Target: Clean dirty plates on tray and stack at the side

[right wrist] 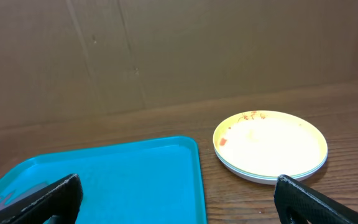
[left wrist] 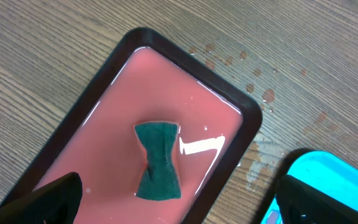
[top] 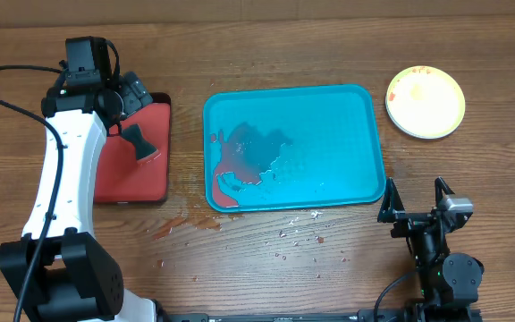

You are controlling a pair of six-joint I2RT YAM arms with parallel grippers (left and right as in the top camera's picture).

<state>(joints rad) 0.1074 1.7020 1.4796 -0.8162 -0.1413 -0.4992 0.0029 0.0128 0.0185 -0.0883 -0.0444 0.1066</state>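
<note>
The teal tray (top: 329, 107) lies mid-table with no plates on it; red sauce and water smear its left part. It also shows in the right wrist view (right wrist: 135, 168). The plates (top: 426, 101) sit stacked on the table right of the tray, yellow-green on top with small red specks (right wrist: 270, 142). My left gripper (top: 132, 112) is open above the red tray (left wrist: 185, 124), where a green sponge (left wrist: 158, 160) lies. My right gripper (top: 416, 201) is open and empty near the table's front edge, right of the tray.
The red tray (top: 155, 170) sits left of the teal tray. Sauce drips and water drops (top: 186, 224) spot the wood in front of the trays. A cardboard wall (right wrist: 179, 50) stands behind the table.
</note>
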